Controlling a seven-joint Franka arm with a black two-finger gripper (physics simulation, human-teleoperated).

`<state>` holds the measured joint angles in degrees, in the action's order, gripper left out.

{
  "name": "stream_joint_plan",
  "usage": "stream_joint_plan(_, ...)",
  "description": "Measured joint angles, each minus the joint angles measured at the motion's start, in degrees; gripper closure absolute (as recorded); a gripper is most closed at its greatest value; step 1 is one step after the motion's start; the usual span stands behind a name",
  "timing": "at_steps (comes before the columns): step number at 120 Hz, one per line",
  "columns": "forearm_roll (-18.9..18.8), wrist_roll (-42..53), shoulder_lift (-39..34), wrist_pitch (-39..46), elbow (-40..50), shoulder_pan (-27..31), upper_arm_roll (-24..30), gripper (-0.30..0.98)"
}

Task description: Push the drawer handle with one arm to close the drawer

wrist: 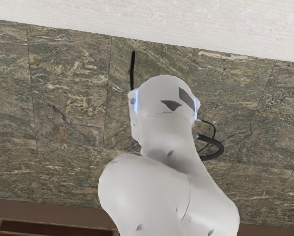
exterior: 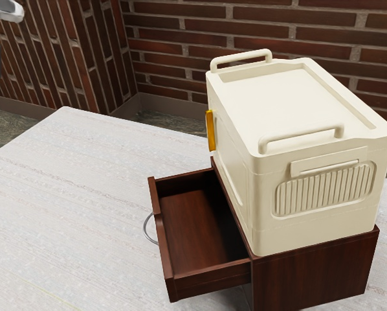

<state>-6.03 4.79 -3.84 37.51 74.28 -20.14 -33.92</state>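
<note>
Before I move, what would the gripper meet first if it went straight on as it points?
Probably my own arm, in the middle of the wrist view, with the stone floor behind it. Depth is unclear, so a miss past the arm is possible.

The arm (wrist: 169, 142) is smooth, glossy white, with bulging rounded segments and thin seams. Blue light strips (wrist: 136, 102) edge both sides of a domed joint bearing dark grey, angular patches (wrist: 171, 105). Black cables (wrist: 217, 147) loop out beside it; small dimples (wrist: 170, 153) mark the shell.
</note>
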Motion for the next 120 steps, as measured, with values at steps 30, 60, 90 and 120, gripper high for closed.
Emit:
stream_joint_plan(30, -2.44, 5.67, -2.37, 24.26, -0.67, 4.78, 0.31, 0.00)
stream_joint_plan(60, -3.73, 7.40, -0.02, 31.55, -1.45, 1.85, 8.26, 0.24)
stream_joint_plan(90, -5.97, 6.87, -0.61, 33.79, 5.26, -1.47, 12.68, 0.66)
stream_joint_plan(120, -7.42, 8.29, -3.45, 42.71, 23.49, -1.19, 13.27, 0.76)
